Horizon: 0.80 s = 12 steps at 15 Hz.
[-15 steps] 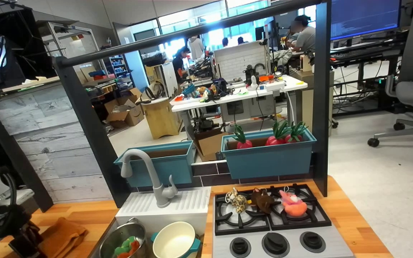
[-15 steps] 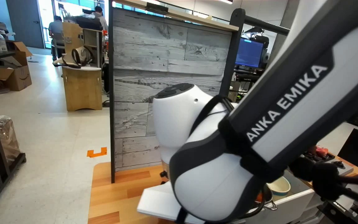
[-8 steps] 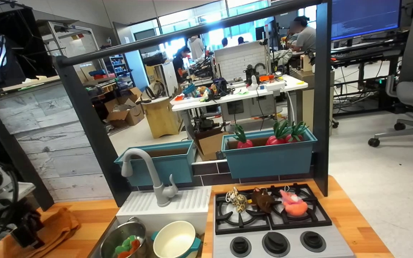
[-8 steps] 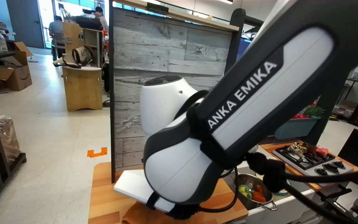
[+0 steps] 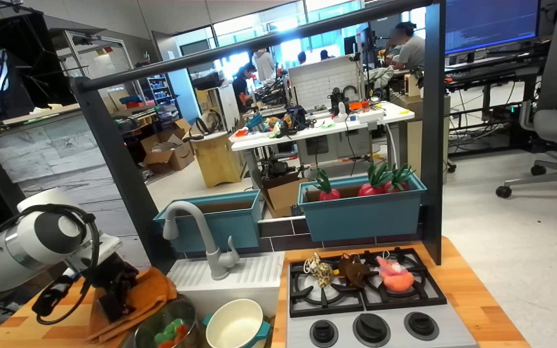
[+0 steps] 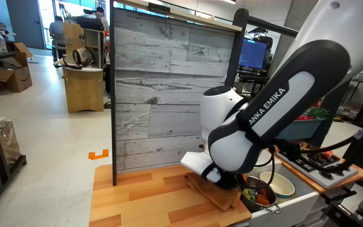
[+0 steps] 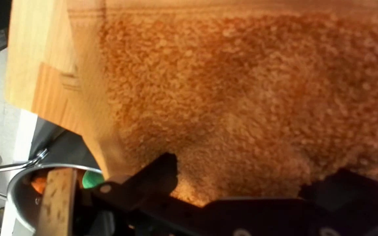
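Observation:
An orange-brown cloth (image 7: 241,82) fills most of the wrist view, its fuzzy surface bulging up between the fingers. My gripper (image 7: 240,173) is open over it, jaws wide apart, and the fingertips appear to press on the cloth; no fold is visibly pinched. In an exterior view the dark gripper (image 5: 115,309) stands at the near side of the bunched cloth (image 5: 152,290). The cloth (image 6: 213,190) lies on the wooden counter (image 6: 150,201) beside the sink, where the arm hides the fingers.
Close beside the cloth sits a steel pot (image 6: 253,206) with toy vegetables, in the sink. A cream pot (image 5: 235,319) shares the sink under the grey faucet (image 5: 201,227). Several plush toys rest on the stove (image 5: 302,307). A grey wooden panel (image 6: 169,78) stands along the counter.
After a slight shift away from the sink, the arm has swung back toward it. The cloth has slid along the counter with the gripper and is now near the steel pot.

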Available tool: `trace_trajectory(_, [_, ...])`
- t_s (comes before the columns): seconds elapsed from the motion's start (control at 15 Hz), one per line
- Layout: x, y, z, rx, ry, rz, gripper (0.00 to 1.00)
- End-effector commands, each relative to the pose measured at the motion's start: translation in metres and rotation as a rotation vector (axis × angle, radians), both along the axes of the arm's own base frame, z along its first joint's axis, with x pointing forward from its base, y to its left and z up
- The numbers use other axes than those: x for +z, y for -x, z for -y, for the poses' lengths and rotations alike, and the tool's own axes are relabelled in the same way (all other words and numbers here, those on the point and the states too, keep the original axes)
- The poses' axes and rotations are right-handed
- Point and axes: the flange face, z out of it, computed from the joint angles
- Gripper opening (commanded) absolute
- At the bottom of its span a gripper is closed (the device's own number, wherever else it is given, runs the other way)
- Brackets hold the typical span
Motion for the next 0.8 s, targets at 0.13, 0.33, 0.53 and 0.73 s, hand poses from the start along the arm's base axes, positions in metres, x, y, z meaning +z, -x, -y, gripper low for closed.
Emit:
trace_trajectory(0.13, [-0.014, 0.035, -0.100, 0.215, -0.051, 0.063, 1.00])
trace_trajectory(0.33, [0.003, 0.058, -0.183, 0.339, -0.135, 0.143, 1.00])
trace_trajectory(0.53, [0.016, 0.067, -0.230, 0.391, -0.211, 0.186, 1.00])
trace_trajectory(0.73, [0.011, 0.047, -0.206, 0.342, -0.184, 0.201, 1.00])
